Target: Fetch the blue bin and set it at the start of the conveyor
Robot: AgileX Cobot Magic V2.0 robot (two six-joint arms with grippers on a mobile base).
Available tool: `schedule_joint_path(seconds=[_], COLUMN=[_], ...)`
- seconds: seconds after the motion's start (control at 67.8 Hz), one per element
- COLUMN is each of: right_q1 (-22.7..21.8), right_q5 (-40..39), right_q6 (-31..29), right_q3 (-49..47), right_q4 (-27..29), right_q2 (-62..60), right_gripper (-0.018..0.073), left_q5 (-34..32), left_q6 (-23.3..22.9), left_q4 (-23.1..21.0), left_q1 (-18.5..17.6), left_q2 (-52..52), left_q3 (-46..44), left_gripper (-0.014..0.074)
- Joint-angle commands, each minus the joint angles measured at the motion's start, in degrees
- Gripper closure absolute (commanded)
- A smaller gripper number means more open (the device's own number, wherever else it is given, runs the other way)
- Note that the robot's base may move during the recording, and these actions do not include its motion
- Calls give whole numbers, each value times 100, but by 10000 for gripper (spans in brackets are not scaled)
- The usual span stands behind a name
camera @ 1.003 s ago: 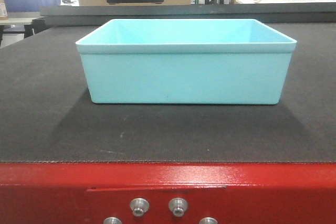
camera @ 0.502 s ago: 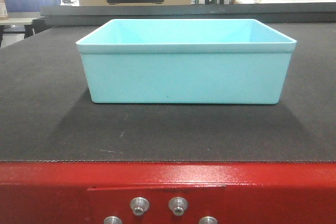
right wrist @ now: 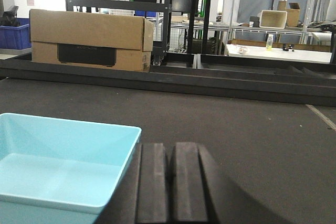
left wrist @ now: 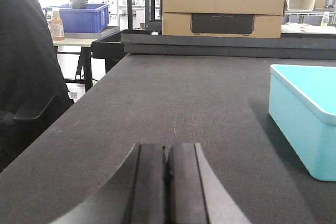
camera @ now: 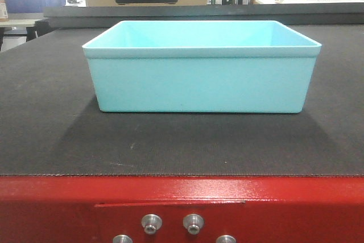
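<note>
Front view: low, level, close at red frame point(camera: 182, 203), facing along conveyor start point(camera: 51, 135) — blue bin point(camera: 199, 81) centred, side-on. Left wrist view: low over belt, left of bin, facing same way, own pincer point(left wrist: 166, 174) at bottom edge. Right wrist view: slightly higher, right of bin — pincer point(right wrist: 170, 182) at bottom. All share bin, belt, cardboard box point(right wrist: 89, 40) beyond.

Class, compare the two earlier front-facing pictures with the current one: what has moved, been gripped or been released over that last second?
Nothing visibly changed. The blue bin sits on the conveyor belt in the same spot behind the red frame in all three front views. Neither gripper shows in that view; now the left gripper and right gripper are shut and empty, flanking the bin.
</note>
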Motion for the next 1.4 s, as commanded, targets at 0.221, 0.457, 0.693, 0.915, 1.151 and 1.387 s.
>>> schedule_joint_path(seconds=[0.221,0.457,0.693,0.915,1.151,1.387], right_q1=[-25,-25,-258,-901,-961,-961], right_q5=[-104,-104,65,65,65,-1269], right_q6=[-31,-31,-31,-31,-31,-11], right_q3=[17,17,322,1841,2881,2881], right_q4=[-47,-47,-47,350,453,453], right_q2=[-32,-32,-258,-1180,-1509,-1509], right_gripper=[721,721,721,721,721,721], left_q5=[-152,-152,-152,-152,-152,-152], left_q6=[24,24,24,24,24,24], left_q4=[-31,-31,-31,-31,-31,-31], left_q1=[5,5,5,5,5,5], left_q2=[-41,-41,-41,-41,-41,-41], left_q3=[-10,-10,-10,-10,-10,-10], left_gripper=[707,707,707,707,707,707])
